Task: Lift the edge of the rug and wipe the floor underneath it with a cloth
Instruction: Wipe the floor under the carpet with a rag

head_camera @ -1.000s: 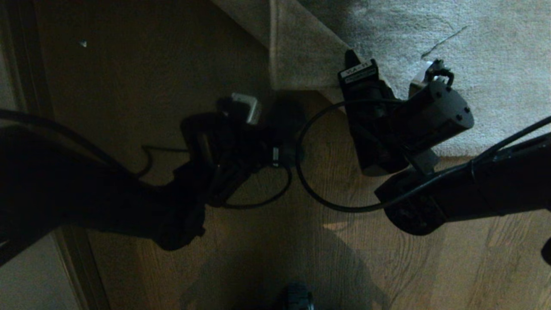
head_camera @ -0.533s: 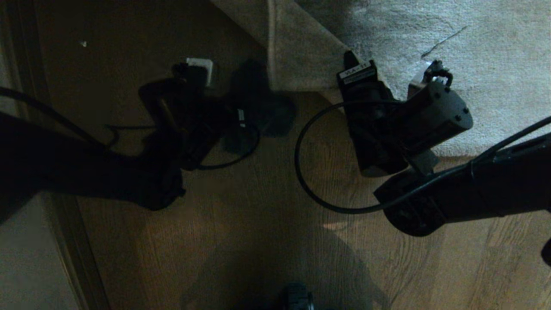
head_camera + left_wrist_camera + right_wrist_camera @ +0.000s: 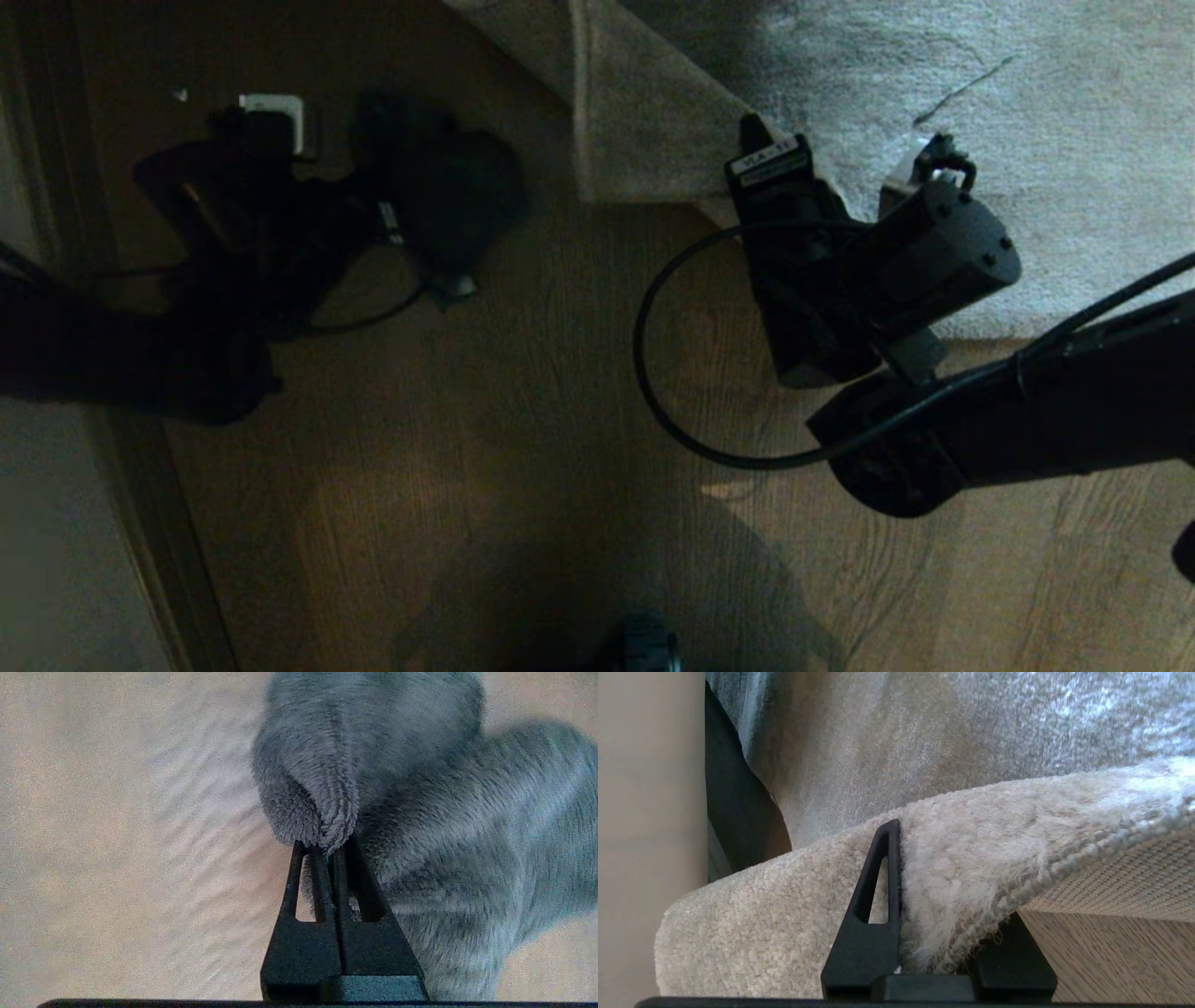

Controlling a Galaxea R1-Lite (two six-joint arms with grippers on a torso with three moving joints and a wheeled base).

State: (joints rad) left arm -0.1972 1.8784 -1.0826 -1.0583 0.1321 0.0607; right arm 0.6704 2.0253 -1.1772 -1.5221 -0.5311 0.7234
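The left gripper (image 3: 329, 847) is seen with its fingers pressed together on a fold of the cloth (image 3: 420, 826), a soft grey rag that bunches beyond the fingertips and spreads over the floor (image 3: 117, 835). In the head view this gripper (image 3: 411, 238) sits at the far left of the scene, in deep shadow, with the cloth (image 3: 448, 187) showing as a dark mass on the wood planks, well apart from the rug's lifted corner.

The right gripper (image 3: 943, 952) is clamped on the edge of the rug (image 3: 784, 914): one finger lies on the pile, the other under the woven backing, so that the hem is pinched between them and held off the floor (image 3: 1111, 956). In the head view the right gripper (image 3: 747, 140) stands at the near edge of the rug (image 3: 1027, 121), where a flap is turned up and folded back. The brown plank floor (image 3: 560, 373) is exposed between the two arms and nearer the robot. A black cable (image 3: 653, 392) loops from the right arm above the planks.
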